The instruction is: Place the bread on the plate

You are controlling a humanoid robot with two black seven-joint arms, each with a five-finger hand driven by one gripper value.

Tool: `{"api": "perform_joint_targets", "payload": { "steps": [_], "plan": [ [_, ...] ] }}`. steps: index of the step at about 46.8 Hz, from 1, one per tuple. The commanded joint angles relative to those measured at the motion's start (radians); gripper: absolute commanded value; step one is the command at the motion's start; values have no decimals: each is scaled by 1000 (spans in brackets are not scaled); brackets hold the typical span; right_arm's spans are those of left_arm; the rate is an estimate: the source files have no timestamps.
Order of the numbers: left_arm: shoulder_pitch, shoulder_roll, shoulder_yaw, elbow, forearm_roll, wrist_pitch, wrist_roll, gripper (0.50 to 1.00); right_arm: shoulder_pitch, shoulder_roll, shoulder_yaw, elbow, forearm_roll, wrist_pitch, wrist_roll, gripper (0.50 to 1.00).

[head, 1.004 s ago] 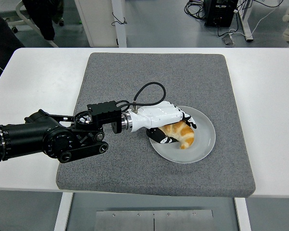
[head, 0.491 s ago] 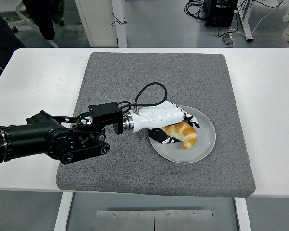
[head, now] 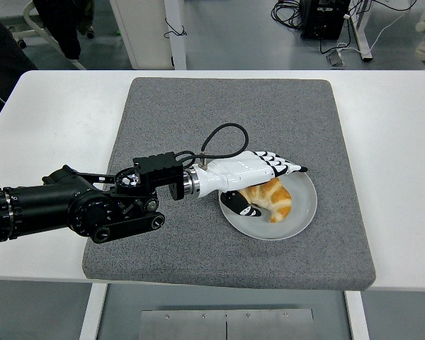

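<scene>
Left hand (head: 258, 177) reaching in from the left edge on a black arm (head: 78, 207), white-shelled with black-tipped fingers (head: 287, 167). Fingers stretched out nearly flat and spread over the far part of the plate (head: 304, 205), no longer wrapped round anything; thumb (head: 239, 207) lying low beneath the palm, beside the bread's left end. Released, then, with the palm hovering just above the bread (head: 273, 200). Golden croissant-shaped bread lying under the palm and on the near side of the fingers, resting on the plate, its curved back toward the plate's middle. Whether the thumb tip touches the crust cannot be told. Pale round plate beneath the hand, sitting on a grey mat (head: 198, 106) that covers the middle of the white table (head: 397, 142). Black cable (head: 216, 134) looping up behind the wrist. Right hand nowhere in the picture. Beyond the table's far edge, floor, table legs and some dark equipment.
</scene>
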Motion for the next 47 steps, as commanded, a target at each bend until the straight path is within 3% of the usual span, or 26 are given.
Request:
{"api": "perform_joint_targets", "payload": {
  "steps": [1, 16, 30, 47],
  "plan": [
    [-2, 0, -2, -4, -10, -7, 0, 968, 0, 0, 0, 0, 0, 0, 0, 1000],
    [-16, 34, -26, -62, -203, -35, -1, 969, 0, 0, 0, 0, 0, 0, 0, 1000],
    [-7, 89, -256, -90, -406, -197, 3, 971, 0, 0, 0, 0, 0, 0, 0, 1000],
    [-2, 150, -450, -87, -582, -202, 0, 972, 0, 0, 0, 0, 0, 0, 0, 1000]
  ]
}}
